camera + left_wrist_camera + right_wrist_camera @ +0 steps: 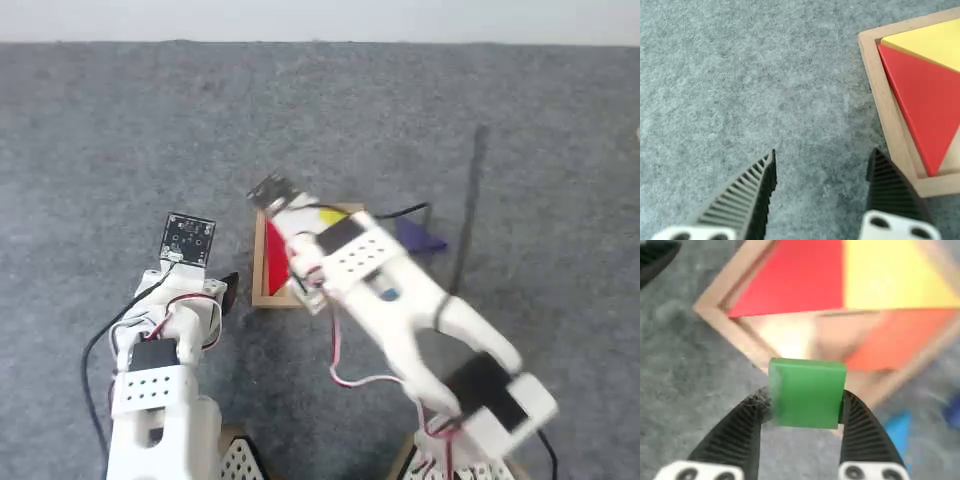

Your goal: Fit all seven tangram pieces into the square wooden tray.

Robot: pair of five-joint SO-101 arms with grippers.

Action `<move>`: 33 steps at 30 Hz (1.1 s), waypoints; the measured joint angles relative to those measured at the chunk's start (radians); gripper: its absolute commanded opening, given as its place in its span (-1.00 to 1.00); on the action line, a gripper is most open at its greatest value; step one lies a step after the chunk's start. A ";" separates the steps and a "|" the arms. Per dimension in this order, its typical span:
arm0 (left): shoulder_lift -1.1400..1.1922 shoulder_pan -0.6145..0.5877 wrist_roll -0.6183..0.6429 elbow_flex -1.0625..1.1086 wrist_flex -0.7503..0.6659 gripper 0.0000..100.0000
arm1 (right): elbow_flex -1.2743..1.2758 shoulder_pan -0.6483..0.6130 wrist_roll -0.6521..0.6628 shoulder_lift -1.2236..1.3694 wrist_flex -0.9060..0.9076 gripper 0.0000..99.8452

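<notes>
The square wooden tray [261, 270] lies mid-table with a red triangle [276, 262] and a yellow triangle [332, 216] in it. In the right wrist view the tray [735, 282] also holds the red piece [795, 280], the yellow piece [890, 275] and an orange piece [895, 337]. My right gripper [802, 407] is shut on a green square [807, 392] just above the tray's near corner. My left gripper [822, 170] stands open over bare carpet, left of the tray [890, 107], with nothing between its fingers.
A dark blue piece [420, 236] lies on the carpet right of the tray. A light blue piece [897, 432] lies on the carpet beside the tray. A black cable [470, 205] sticks up from my right arm. Grey carpet surrounds everything.
</notes>
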 measured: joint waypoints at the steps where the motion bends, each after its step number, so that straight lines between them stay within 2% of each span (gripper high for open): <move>1: 0.000 0.000 0.000 0.000 0.000 -0.44 | -0.017 -0.020 0.005 0.034 -0.002 -0.84; 6: 0.000 0.000 0.000 0.000 0.000 -0.44 | -0.137 -0.077 0.008 0.160 -0.008 -0.84; 17: 0.000 0.000 0.000 0.000 0.000 -0.44 | -0.299 -0.060 0.015 0.315 0.041 -0.83; 22: 0.000 0.000 0.000 0.000 0.000 -0.44 | -0.361 0.011 0.014 0.331 0.112 -0.60; 26: 0.000 0.000 0.000 0.000 0.000 -0.44 | -0.370 0.021 0.014 0.334 0.129 -0.40; 33: 0.000 0.000 0.000 0.000 0.000 -0.44 | -0.370 0.029 0.015 0.334 0.130 -0.38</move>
